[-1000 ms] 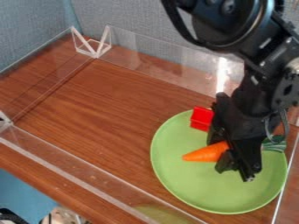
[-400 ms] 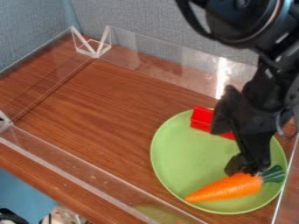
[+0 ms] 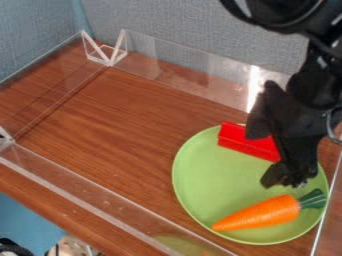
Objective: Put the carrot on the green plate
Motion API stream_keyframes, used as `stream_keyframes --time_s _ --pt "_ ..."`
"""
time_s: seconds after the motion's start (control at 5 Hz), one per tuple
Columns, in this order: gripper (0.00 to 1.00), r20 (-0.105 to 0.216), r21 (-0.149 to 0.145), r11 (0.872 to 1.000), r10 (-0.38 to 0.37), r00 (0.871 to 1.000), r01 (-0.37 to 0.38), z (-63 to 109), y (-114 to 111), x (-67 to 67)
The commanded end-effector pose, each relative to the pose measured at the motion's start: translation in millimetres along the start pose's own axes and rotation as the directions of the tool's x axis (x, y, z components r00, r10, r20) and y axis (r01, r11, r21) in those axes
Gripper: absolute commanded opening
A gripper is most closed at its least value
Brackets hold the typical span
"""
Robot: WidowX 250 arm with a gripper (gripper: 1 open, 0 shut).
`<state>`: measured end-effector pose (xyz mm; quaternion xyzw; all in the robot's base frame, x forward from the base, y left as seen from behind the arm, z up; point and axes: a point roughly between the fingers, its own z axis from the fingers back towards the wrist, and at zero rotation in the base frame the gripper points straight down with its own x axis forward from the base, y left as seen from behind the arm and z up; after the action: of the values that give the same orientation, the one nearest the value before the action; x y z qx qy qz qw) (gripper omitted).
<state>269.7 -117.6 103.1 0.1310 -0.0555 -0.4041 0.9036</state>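
Observation:
The orange carrot [image 3: 259,214] lies flat on the green plate [image 3: 210,172], near the plate's front right rim, its dark green top [image 3: 311,198] pointing right. My black gripper [image 3: 290,176] hangs just above and behind the carrot, open, with nothing between its fingers. It does not touch the carrot. The arm reaches in from the upper right and hides the plate's back right part.
A red rectangular block [image 3: 250,141] sits at the plate's back edge, partly behind my gripper. A clear plastic wall [image 3: 94,195] rims the wooden table. A small clear wire stand [image 3: 103,47] sits at the back left corner.
My gripper opened and let go of the carrot, which dropped onto the plate's front right part. The gripper then rose a little, away from the carrot.

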Motion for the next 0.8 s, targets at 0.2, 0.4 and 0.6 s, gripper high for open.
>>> stream_keyframes --time_s 0.2,0.4,0.6 --pt "1.0 0.096 0.047 0.999 0.02 0.995 -0.025 22.2 12.7 3.5" --pt "1.0 0.1 0.046 0.998 0.025 0.995 -0.03 16.8 13.1 0.1" --pt "1.0 0.109 0.045 0.998 0.031 0.994 -0.036 13.6 15.3 -1.8"
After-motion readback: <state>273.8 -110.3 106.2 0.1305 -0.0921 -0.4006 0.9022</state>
